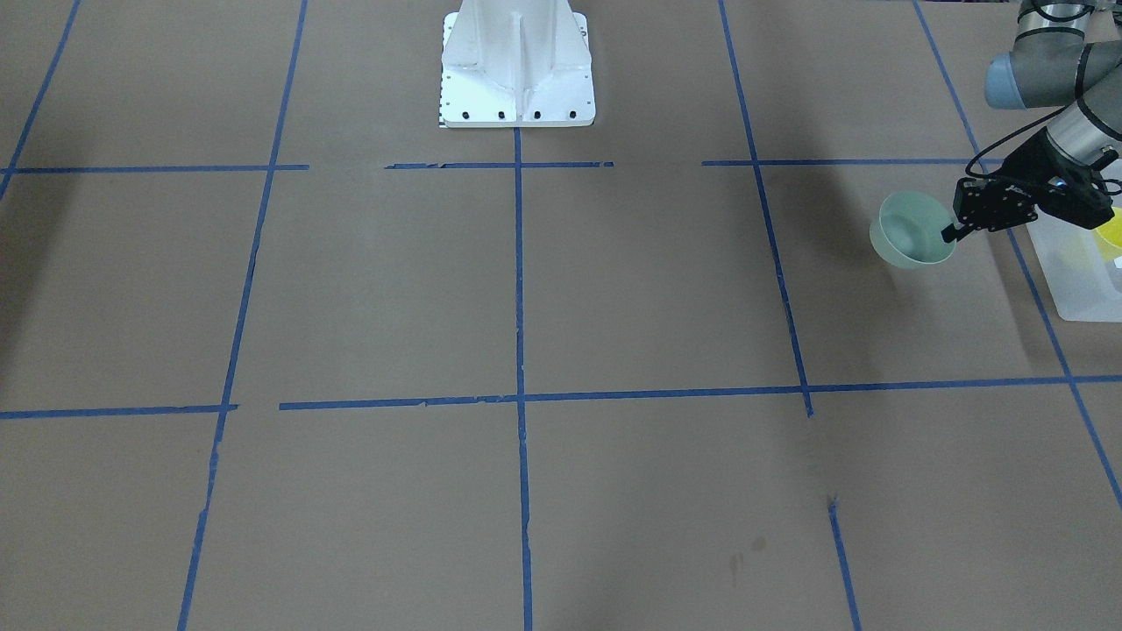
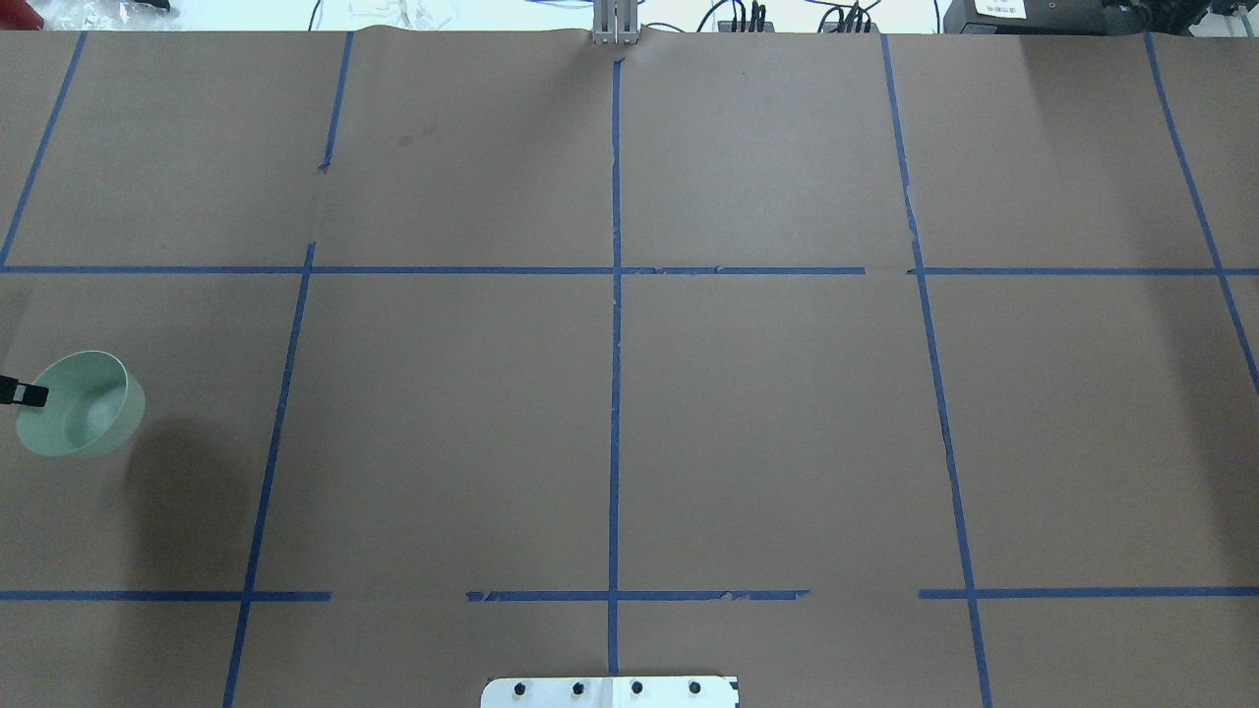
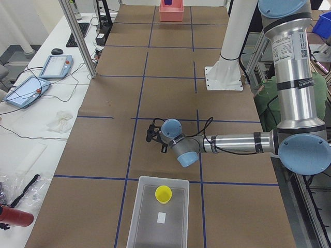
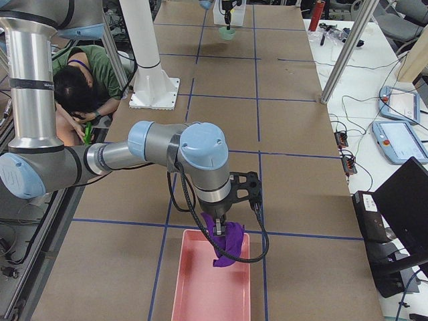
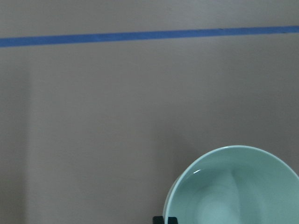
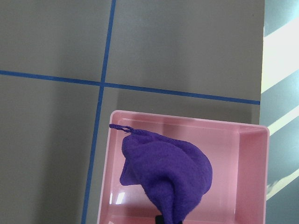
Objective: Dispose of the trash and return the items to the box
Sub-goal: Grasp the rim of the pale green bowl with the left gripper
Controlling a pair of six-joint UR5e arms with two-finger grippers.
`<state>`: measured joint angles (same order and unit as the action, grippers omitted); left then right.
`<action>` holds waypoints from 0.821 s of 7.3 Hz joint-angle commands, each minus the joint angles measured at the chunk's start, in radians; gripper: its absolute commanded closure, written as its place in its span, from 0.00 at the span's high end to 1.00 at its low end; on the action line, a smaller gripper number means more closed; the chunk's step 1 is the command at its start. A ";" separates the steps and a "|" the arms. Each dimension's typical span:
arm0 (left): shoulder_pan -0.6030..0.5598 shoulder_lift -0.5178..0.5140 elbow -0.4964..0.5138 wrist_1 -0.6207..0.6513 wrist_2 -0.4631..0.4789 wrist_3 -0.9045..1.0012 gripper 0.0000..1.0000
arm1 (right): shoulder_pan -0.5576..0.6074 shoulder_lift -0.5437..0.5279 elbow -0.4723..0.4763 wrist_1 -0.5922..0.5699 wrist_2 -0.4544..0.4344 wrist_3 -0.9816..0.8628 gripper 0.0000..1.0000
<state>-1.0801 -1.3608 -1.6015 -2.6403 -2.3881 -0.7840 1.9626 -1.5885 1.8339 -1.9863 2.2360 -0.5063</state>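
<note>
One mint-green bowl [image 1: 913,230], one yellow cup [image 3: 163,194], one frosted box [image 3: 147,217], one pink tray [image 6: 247,177] and one purple cloth [image 6: 168,172] are counted. Two robot arms are shown, the left arm [image 3: 238,143] and the right arm [image 4: 114,157], each fitted with one hand: the left hand [image 1: 951,232] and the right hand [image 4: 222,226]. One white pedestal [image 1: 517,70] is seen on the surface [image 1: 351,289]; two tablets [image 3: 57,66] are counted beside it.

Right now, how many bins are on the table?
2. The frosted white box sits at the robot's left end, holding the yellow cup; the pink bin at its right end, beneath the purple cloth.
</note>
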 commanded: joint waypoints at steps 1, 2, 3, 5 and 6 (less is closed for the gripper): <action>-0.053 0.003 -0.015 0.011 -0.054 0.018 0.00 | 0.002 -0.017 -0.131 0.114 -0.022 -0.055 0.00; -0.090 0.005 -0.017 0.046 -0.057 0.079 0.00 | 0.004 -0.065 -0.169 0.198 -0.019 -0.049 0.99; -0.154 0.005 -0.028 0.124 -0.086 0.188 0.00 | 0.004 -0.097 -0.168 0.269 -0.018 -0.026 1.00; -0.274 -0.007 -0.070 0.349 -0.094 0.427 0.00 | 0.004 -0.100 -0.163 0.270 -0.006 0.024 1.00; -0.340 -0.024 -0.072 0.440 -0.094 0.534 0.00 | 0.002 -0.105 -0.159 0.271 0.001 0.029 1.00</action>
<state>-1.3429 -1.3693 -1.6631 -2.3211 -2.4801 -0.3856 1.9662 -1.6879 1.6719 -1.7200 2.2288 -0.4940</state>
